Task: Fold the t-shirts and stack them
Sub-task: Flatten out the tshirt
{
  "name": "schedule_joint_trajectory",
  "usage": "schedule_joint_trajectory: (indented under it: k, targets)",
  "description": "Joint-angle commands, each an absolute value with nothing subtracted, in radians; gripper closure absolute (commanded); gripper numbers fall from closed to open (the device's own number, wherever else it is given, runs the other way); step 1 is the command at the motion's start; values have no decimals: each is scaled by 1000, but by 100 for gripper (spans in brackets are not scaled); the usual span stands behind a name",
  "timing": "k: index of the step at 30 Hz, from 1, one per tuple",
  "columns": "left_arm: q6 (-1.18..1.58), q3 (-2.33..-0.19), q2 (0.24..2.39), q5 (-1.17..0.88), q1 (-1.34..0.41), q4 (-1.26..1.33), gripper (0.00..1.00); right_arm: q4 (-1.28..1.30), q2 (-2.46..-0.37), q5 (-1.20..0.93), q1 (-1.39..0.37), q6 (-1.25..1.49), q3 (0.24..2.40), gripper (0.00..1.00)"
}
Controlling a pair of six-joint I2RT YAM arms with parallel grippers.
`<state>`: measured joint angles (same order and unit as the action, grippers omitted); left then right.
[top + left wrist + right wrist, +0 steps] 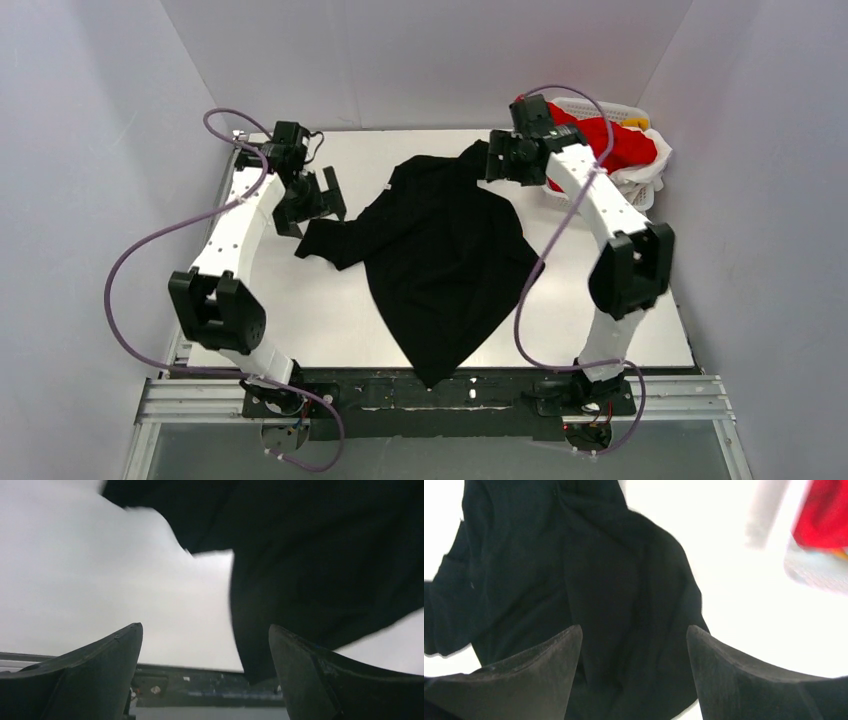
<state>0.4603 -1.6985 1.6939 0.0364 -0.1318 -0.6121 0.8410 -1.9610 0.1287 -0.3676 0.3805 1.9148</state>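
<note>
A large black t-shirt (440, 260) lies crumpled and skewed on the white table, one corner hanging over the front edge. It also shows in the left wrist view (320, 560) and in the right wrist view (589, 590). My left gripper (318, 200) is open and empty just behind the shirt's left sleeve. My right gripper (495, 158) is open and empty over the shirt's far right edge. A red t-shirt (612, 140) lies in the basket at the back right, with white and yellow cloth beside it; the red one also shows in the right wrist view (821, 515).
A white lattice basket (650, 175) stands at the table's back right corner, close behind the right arm. The white table (300, 310) shows bare at the left. Grey walls enclose the table on three sides. A metal rail runs along the front edge.
</note>
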Motion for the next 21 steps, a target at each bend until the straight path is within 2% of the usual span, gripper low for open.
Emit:
schedule_joint_trajectory:
  k: [1, 5, 8, 11, 15, 17, 21]
  targets:
    - [405, -1476, 1519, -259, -285, -663, 2, 667, -1654, 117, -354, 328, 1607, 15]
    - [352, -1291, 1448, -301, -556, -596, 2, 599, -1514, 45, -341, 273, 1365, 15]
    - [411, -1165, 1426, -333, -634, -481, 2, 614, -1489, 9, -333, 268, 1306, 15]
    - [463, -1142, 1430, -271, -626, -439, 2, 624, -1485, -104, -335, 299, 1267, 15]
    - [470, -1189, 1500, -26, -588, -497, 2, 576, -1489, -236, -381, 379, 1153, 15]
    - [464, -1193, 1547, -17, -519, -486, 2, 530, -1486, -251, -420, 408, 1073, 15]
    - [450, -1189, 1644, -123, -354, -417, 2, 491, -1486, -241, -498, 451, 1007, 15]
